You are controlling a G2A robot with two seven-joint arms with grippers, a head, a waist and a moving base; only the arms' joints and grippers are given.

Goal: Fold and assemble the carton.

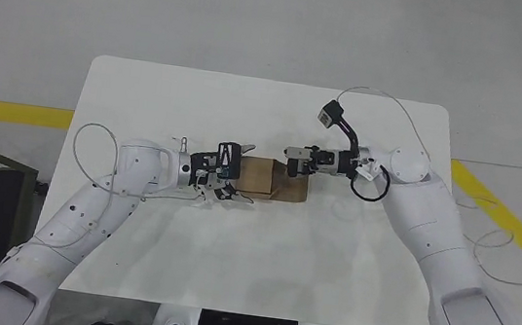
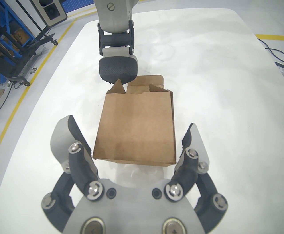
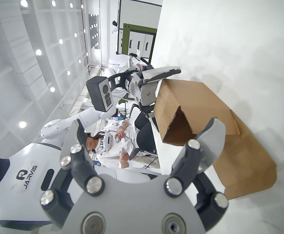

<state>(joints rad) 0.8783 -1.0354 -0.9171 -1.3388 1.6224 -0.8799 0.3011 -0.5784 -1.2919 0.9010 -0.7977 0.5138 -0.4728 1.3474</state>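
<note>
White table (image 1: 151, 100) | carton (image 1: 261, 174) centred | left gripper (image 1: 243, 173), right gripper (image 1: 289, 161) flank it, jaws parted

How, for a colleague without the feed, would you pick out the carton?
On the white table, look between the left gripper and right gripper. The carton lies there: brown cardboard, flaps at one open end. It is the table's only brown thing.

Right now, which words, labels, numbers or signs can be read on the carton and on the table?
carton: none; the brown faces that show are plain.
table: none; its white top bears faint scuffs, no letters or numbers.
</note>
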